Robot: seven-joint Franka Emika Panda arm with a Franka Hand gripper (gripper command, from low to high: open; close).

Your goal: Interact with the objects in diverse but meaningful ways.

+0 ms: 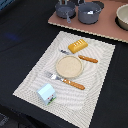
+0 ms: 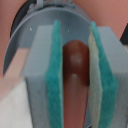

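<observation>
in the exterior view no arm shows; on the striped placemat (image 1: 35,75) the bread loaf (image 1: 77,46), knife and fork lie near the round plate (image 1: 69,66), the carton (image 1: 46,93) apart at a near corner, grey pots (image 1: 89,12) on the board beyond. in the wrist view the gripper (image 2: 75,85) has its green pads (image 2: 52,80) set narrowly either side of a red-brown rounded thing (image 2: 75,60) whose long axis runs along the gap, seemingly held, though what it is i cannot tell.

The mat (image 1: 95,62) looks like woven cloth, finely ribbed and matt. The plate (image 1: 69,66) is dull and pale. The pots (image 1: 89,12) have a grey metallic sheen. The pads (image 2: 53,80) look spongy, the cutlery glossy.
</observation>
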